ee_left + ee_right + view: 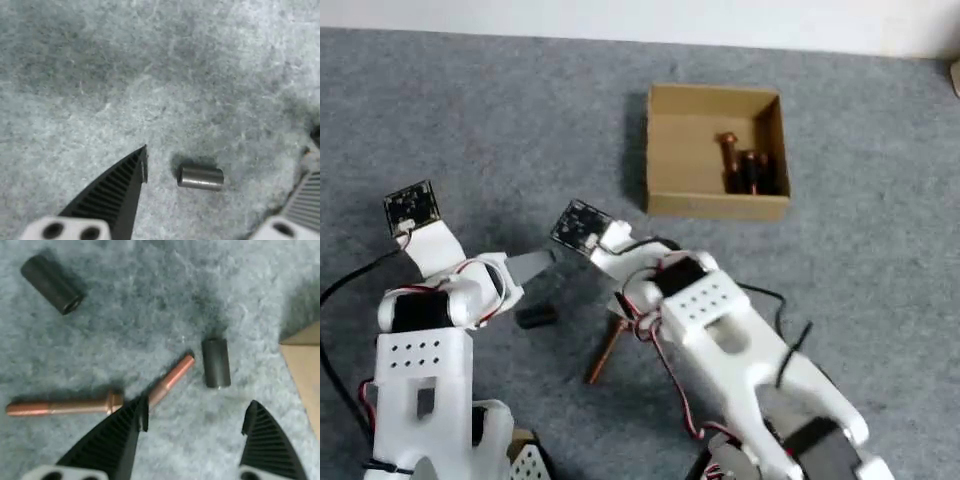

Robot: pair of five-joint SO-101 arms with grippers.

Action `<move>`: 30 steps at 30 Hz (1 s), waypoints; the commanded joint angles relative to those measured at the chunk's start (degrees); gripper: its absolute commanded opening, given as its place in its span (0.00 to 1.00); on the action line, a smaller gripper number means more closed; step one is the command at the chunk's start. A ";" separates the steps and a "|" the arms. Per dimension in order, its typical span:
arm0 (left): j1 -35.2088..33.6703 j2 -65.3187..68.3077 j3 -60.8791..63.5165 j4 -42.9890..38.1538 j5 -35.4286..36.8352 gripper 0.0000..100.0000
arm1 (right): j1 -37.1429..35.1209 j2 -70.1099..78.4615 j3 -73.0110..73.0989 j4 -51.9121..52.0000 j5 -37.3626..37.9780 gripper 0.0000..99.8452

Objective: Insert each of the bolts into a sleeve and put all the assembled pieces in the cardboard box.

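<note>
Evidently the step in hand is grasping a bolt. The right gripper (197,410), jaws spread wide, hangs low over the carpet. One bolt (170,380) runs under its finger and a sleeve (216,362) lies just beside. A sound grasp would centre the shank between the jaws, clear of that sleeve. The left gripper (227,165), likewise spread, points down at another sleeve (200,177). The cardboard box (715,205) holds assembled pieces (745,165).

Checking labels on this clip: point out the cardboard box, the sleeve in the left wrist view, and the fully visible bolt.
cardboard box (715,207): high view, front wall.
sleeve (201,178): left wrist view, curved side.
bolt (60,406): right wrist view, mid shaft.
</note>
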 commanded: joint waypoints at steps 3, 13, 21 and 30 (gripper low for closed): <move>-0.92 -0.31 -0.57 -1.05 0.18 0.44 | -0.57 7.78 -5.67 -5.32 1.14 0.29; -0.92 -0.31 -0.57 -1.05 0.09 0.44 | 2.33 20.70 -14.37 -5.41 4.66 0.29; -0.92 -0.31 -0.57 -0.88 0.09 0.44 | 5.76 28.62 -20.18 -5.41 4.75 0.29; -0.92 -0.31 -0.57 -0.79 0.09 0.44 | 6.90 36.09 -23.60 -5.32 4.48 0.27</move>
